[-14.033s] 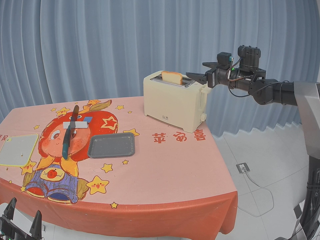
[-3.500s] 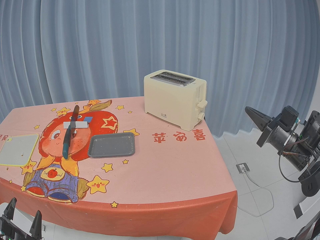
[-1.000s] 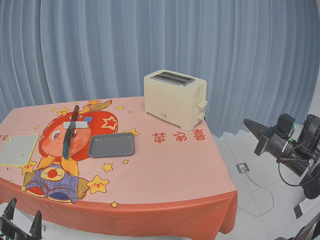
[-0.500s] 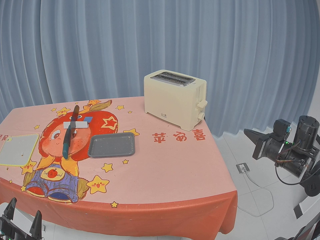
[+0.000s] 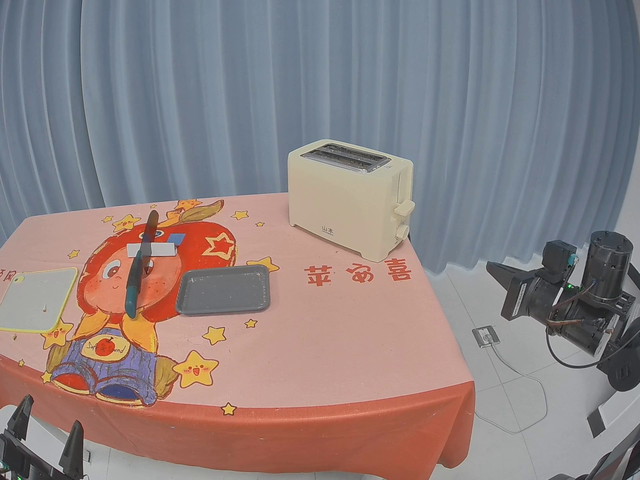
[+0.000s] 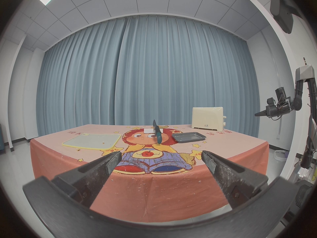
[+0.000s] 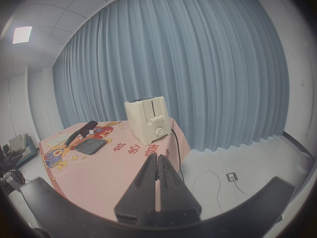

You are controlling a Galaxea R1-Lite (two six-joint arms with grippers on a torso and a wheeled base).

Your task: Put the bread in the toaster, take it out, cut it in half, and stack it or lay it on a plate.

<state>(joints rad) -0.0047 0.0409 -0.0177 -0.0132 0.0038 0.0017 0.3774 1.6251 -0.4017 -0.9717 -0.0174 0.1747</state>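
Tabletop (image 5: 347,348) with toaster (image 5: 347,205): closed right gripper (image 7: 158,159) should wait clear, then open above the slots (image 5: 345,157); left gripper (image 6: 160,156) hangs open.

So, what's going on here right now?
Nothing is being held. The right hand is shut and empty, off the right side of the pink-clothed table, facing the cream two-slot toaster, whose lever sits low. The left hand is open, low before the table. The teal-handled knife and grey rectangular tray lie untouched.

Bare pink-clothed tabletop (image 5: 347,341) spreads before the cream two-slot toaster (image 5: 343,201); grey rectangular tray (image 5: 223,290) and teal-handled knife (image 5: 135,276) lie leftward.
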